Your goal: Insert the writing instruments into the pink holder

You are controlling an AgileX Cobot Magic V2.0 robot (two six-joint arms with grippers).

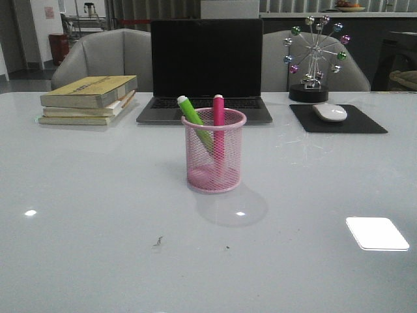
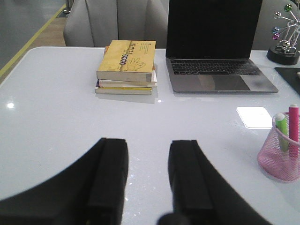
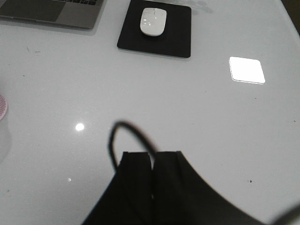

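Both markers, green [image 1: 193, 117] and pink [image 1: 218, 124], are already standing in the pink holder [image 1: 214, 153]; the left gripper [image 2: 148, 180] is hanging released beside it, the right gripper [image 3: 153, 176] clenched empty, farther off.

The left gripper [image 2: 147, 180] hangs above the table [image 2: 56, 140], its two fingers spread apart with nothing between them. The right gripper [image 3: 153, 176] hangs above the table too, fingers pressed together.

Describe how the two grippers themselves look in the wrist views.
Both are matte black. The left gripper has two broad, flat-faced fingers that flare outward into curved shoulders. The right gripper has the same blocky black fingers, and a thin black cable loops beside them. No markings show on either.
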